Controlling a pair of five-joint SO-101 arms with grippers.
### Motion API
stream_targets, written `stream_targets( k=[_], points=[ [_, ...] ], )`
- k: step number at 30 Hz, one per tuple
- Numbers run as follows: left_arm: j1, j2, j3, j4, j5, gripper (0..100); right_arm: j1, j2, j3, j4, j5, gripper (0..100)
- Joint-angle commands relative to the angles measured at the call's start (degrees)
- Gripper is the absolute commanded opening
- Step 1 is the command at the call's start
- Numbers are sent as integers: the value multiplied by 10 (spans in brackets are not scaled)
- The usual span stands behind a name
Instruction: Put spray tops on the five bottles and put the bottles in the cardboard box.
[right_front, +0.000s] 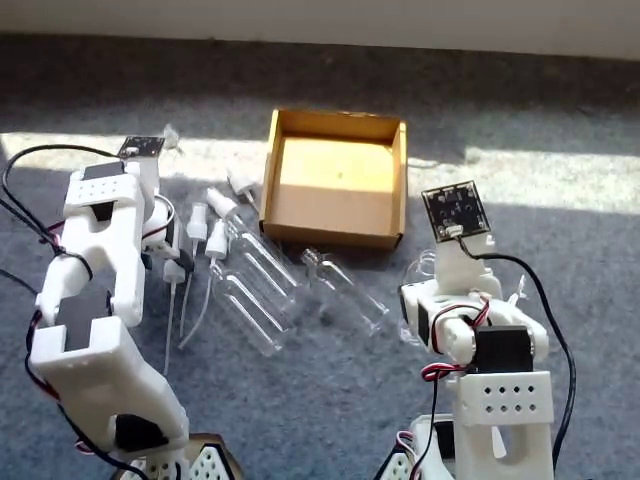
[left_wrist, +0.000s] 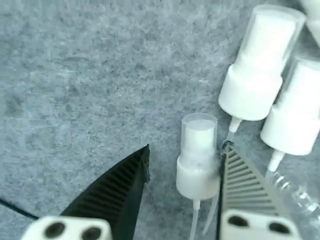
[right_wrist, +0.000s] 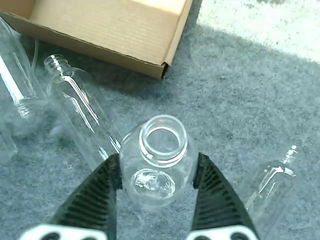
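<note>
A spray top (left_wrist: 198, 152) is straddled by part-open left jaws, one touching it, at 8 o'clock of the cardboard box (right_front: 335, 235). An upright open bottle (right_wrist: 159, 160) is clamped in right jaws, at 5 o'clock of it. Capping is judged pending: top to be gripped, then aligned over neck.

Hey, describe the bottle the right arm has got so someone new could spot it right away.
Find the cardboard box; just off its near right corner is the right gripper. The bottle between its fingers stands upright, open mouth up, while the other clear bottles lie flat on the carpet.
</note>
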Motion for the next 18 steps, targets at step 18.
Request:
stream_targets(
  k=[18],
  points=[
    [-3, -89, -37, 6, -2, 98, -4, -8, -10, -3, 5, 5]
  ],
)
